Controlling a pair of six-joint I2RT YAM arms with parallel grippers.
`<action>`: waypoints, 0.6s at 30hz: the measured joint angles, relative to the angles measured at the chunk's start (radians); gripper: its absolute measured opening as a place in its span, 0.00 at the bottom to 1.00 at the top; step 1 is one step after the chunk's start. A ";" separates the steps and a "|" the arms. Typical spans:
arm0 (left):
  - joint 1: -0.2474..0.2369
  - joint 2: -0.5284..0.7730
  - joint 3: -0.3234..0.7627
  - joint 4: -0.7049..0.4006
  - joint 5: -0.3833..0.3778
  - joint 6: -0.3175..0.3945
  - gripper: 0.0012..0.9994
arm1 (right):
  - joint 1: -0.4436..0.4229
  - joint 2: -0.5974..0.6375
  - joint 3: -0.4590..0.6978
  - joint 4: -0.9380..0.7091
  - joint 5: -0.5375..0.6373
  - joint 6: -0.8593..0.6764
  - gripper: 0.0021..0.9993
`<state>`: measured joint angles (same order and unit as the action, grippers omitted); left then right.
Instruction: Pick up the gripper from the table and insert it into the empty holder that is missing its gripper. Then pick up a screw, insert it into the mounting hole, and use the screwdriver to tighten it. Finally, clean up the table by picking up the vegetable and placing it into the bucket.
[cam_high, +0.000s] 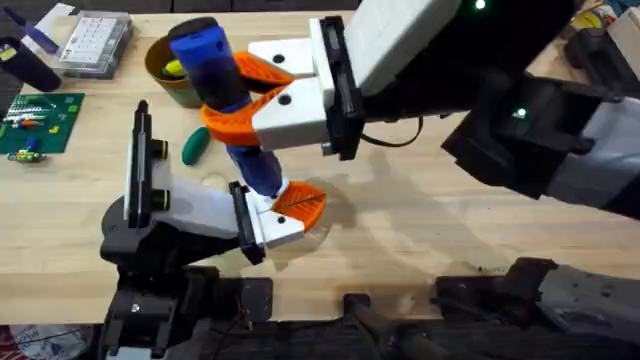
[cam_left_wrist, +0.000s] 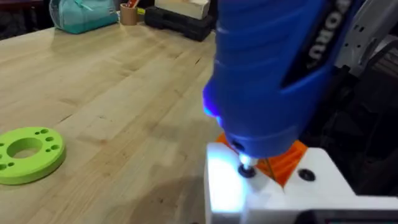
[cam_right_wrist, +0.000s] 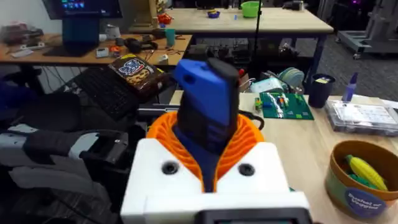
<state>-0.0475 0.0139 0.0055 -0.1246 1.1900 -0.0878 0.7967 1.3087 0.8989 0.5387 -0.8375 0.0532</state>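
Note:
My right gripper (cam_high: 240, 95) reaches across the table (cam_high: 450, 220) and is shut on the blue screwdriver (cam_high: 215, 65), its orange pads on both sides of the barrel (cam_right_wrist: 208, 93). The screwdriver stands nearly upright. Its lit tip (cam_left_wrist: 247, 169) presses down on the white and orange part at the end of my left gripper (cam_high: 283, 212). The dark green vegetable (cam_high: 195, 147) lies on the wood just left of the screwdriver. Behind it stands the mustard bucket (cam_high: 160, 75), with a yellow piece inside (cam_right_wrist: 364, 171).
A lime-green ring disc (cam_left_wrist: 28, 152) lies flat beside the left gripper. A green circuit board (cam_high: 35, 120) and a clear parts box (cam_high: 95, 45) sit at the far left. Open wood stretches to the right of the grippers.

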 joint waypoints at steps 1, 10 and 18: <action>0.000 0.000 0.000 0.000 0.000 0.000 0.01 | 0.000 0.000 0.000 0.000 0.000 0.000 0.05; 0.000 0.000 0.000 0.000 0.000 0.000 0.01 | 0.000 0.000 -0.007 0.021 0.003 0.014 0.05; 0.000 -0.003 0.000 0.003 -0.009 0.005 0.01 | 0.005 0.046 -0.040 0.246 0.001 0.125 0.05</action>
<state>-0.0471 0.0109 0.0055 -0.1219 1.1814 -0.0824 0.8021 1.3550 0.8587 0.7847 -0.8368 0.1786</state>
